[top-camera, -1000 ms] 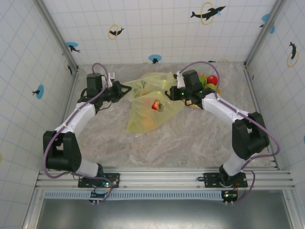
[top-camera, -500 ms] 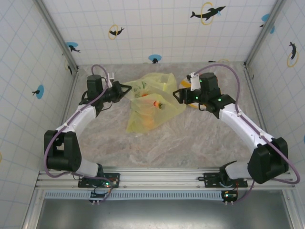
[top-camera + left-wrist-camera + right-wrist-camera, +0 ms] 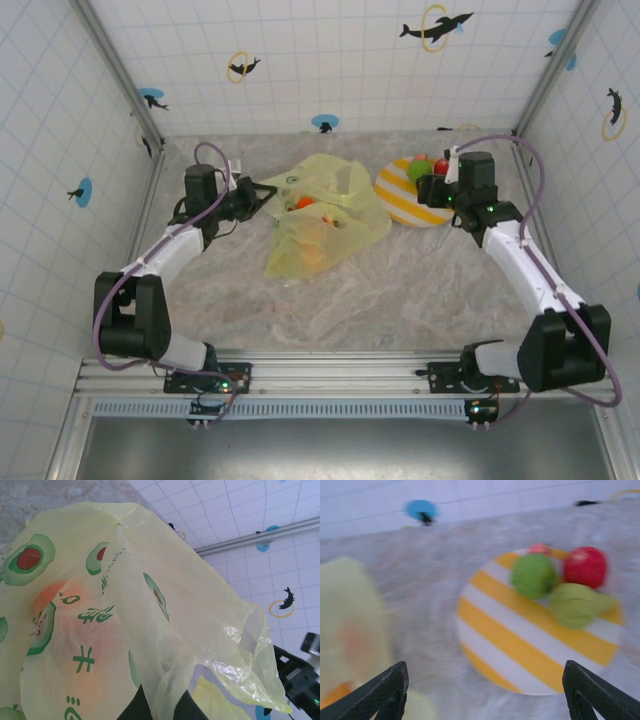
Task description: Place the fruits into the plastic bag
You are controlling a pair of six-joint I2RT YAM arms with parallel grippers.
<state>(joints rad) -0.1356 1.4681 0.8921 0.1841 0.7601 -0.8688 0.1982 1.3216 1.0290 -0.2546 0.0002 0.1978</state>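
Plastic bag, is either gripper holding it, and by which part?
The left gripper pinches the plastic bag by a fold of film at its left edge. The right gripper hangs open, holding nothing.

The picture is blurred. A yellow-and-white striped plate [image 3: 520, 645] lies on the marbled table [image 3: 420, 580]. The fruits [image 3: 555, 597] sit on the plate's far right part: a green ball [image 3: 534, 575], a red ball [image 3: 585, 567] beside it, a yellow-green one [image 3: 577, 606] just nearer, and a small pinkish one [image 3: 539, 548] at the far rim. Left of the plate lies the plastic bag [image 3: 350, 625], with orange showing through. The right gripper [image 3: 487, 692] has its fingers [image 3: 380, 692] spread wide, well above the table.
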